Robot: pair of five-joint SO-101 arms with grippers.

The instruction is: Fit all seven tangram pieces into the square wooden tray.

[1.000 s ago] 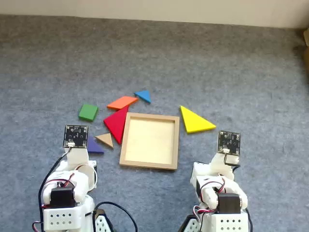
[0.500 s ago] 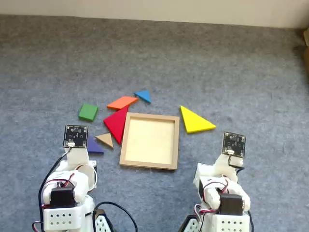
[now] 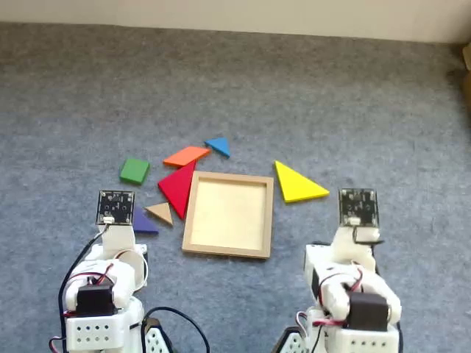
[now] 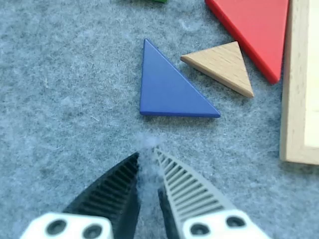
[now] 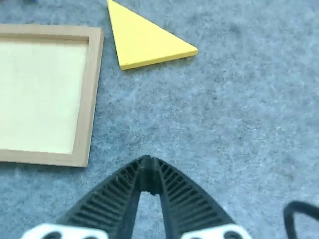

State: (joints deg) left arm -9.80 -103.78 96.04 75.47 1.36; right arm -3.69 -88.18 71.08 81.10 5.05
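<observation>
- At the middle of the carpet (image 3: 383, 110) lies the square wooden tray (image 3: 189, 213). It holds no piece yet; all seven lie around it.
- The yellow triangle (image 3: 296, 184) is just beside its far right corner. The red triangle (image 3: 179, 187) lies along the left rim; whether it touches, I cannot tell.
- Left of the red one are the wood-coloured triangle (image 3: 161, 213), the dark blue triangle (image 4: 167, 92) and the green square (image 3: 135, 170). Beyond the tray are the orange parallelogram (image 3: 185, 156) and the small blue triangle (image 3: 218, 146).
- The pieces look thin, stiff and light. I judge they should be pinched across two edges near a narrow corner, and they may slide.
- The left gripper (image 4: 148, 155) hangs just before the dark blue triangle, its jaws almost together, empty. The right gripper (image 5: 148, 162) is near the tray's near right corner, its jaws closed on nothing.
- The yellow triangle has open carpet around it. The left pieces are crowded, so their neighbours are easy to knock.
</observation>
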